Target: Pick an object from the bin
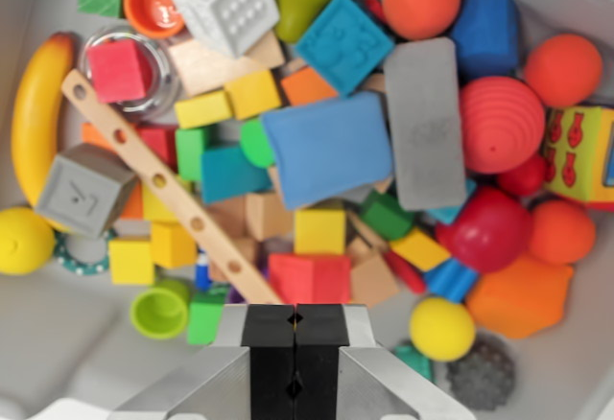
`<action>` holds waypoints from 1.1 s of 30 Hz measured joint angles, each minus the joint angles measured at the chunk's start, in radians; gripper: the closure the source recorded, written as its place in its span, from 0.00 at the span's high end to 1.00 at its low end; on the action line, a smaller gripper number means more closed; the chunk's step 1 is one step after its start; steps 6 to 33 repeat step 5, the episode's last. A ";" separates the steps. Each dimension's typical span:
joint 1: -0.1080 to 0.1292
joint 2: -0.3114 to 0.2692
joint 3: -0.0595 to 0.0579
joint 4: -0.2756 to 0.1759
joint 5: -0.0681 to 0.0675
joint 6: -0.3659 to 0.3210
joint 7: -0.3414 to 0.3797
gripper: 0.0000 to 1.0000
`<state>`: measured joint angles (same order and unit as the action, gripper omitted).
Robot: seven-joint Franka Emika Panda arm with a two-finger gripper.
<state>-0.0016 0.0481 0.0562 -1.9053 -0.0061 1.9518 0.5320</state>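
The white plastic bin (38, 338) is heaped with toys, and going from the wrist view's left, a long yellow plastic banana (36, 113) lies along the wall above a round yellow ball (21, 241). Beside them sits a grey soft cube (84, 190), and a light wooden strip with holes (158, 182) runs diagonally from upper left down toward the gripper (295, 353), whose black pads are pressed together with nothing between them.

In the middle of the pile lies a large blue foam block (328, 148), resting on top and mostly uncovered. It looks like the easiest pick: probably light, soft and a little squashy, not slippery, not fragile. Its broad face is too wide for a narrow grasp, I judge, so the shorter sides are the place to take hold, after the pads are spread.

Touching its right side is a grey foam slab (425, 123), which crowds that edge. A small yellow cube (319, 231) and a red block (309, 278) sit just below it. Further right, a ribbed red rubber ball (502, 125) and several orange balls (562, 69) could roll if nudged.
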 joint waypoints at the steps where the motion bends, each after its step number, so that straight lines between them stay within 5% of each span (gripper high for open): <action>1: 0.000 0.000 0.000 0.000 0.000 0.000 0.000 0.00; 33: 0.000 0.000 0.000 0.000 0.000 0.000 0.000 0.00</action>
